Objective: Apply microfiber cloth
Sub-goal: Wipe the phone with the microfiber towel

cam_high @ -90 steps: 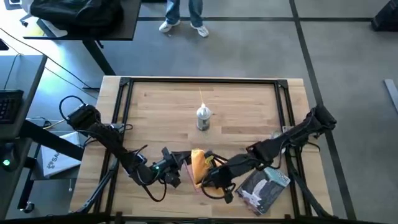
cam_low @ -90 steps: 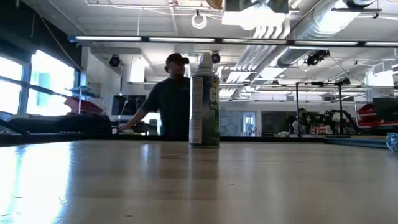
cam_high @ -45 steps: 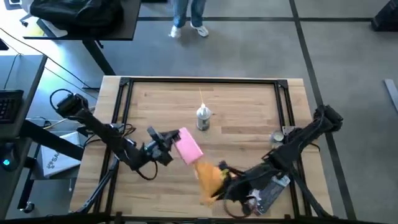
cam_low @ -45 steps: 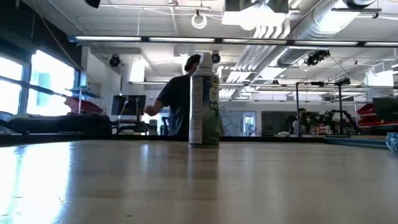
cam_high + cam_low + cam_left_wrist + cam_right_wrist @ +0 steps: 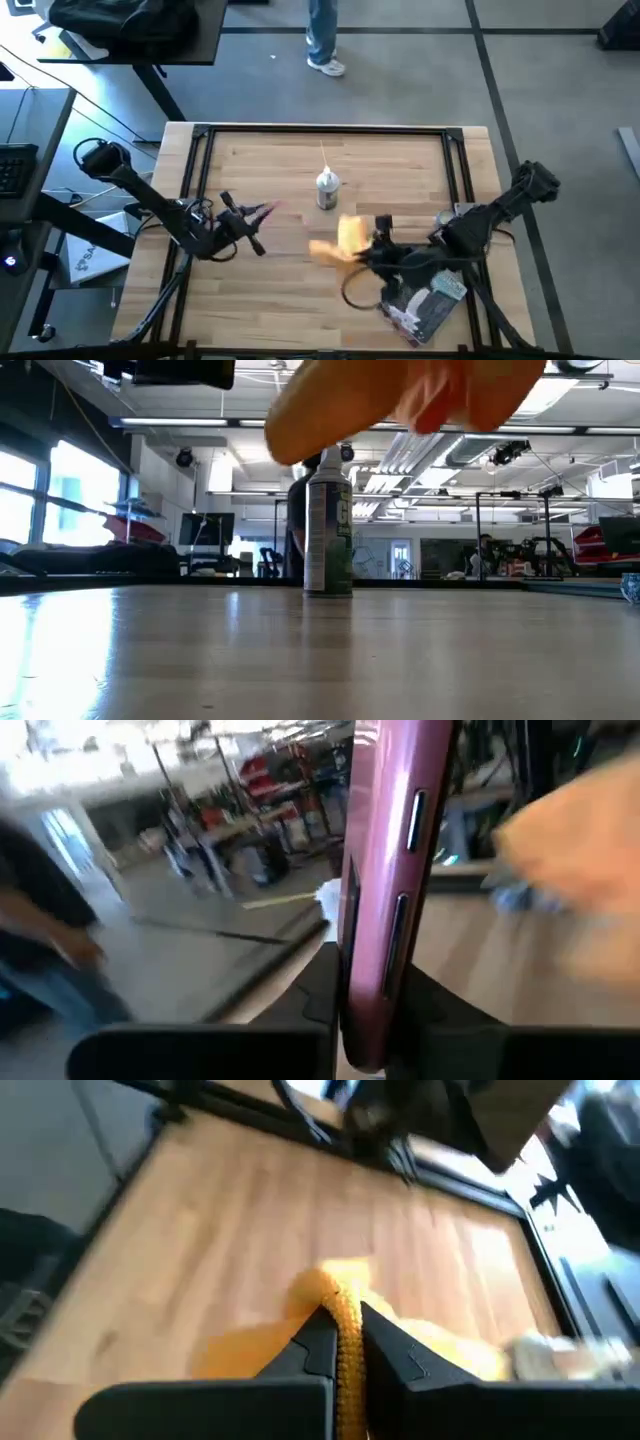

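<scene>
Near the surface's (image 5: pixel 420 160) front edge, a grey-blue printed packet (image 5: pixel 425 305) lies by the right corner. The right pincer (image 5: pixel 340 1342) pinches the soft orange-yellow microfiber cloth (image 5: pixel 340 240) above the middle. The left wrist view shows the left pincer (image 5: pixel 365 1005) clamping a pink-cased phone (image 5: pixel 390 870) edgewise. Farther back stands a spray can (image 5: pixel 328 525).

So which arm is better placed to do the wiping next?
Probably the right. Its gripper is shut on the orange cloth, held above the table beside the spray can. The left gripper is busy clamping the pink phone on edge, so it would likely just hold that steady.
</scene>
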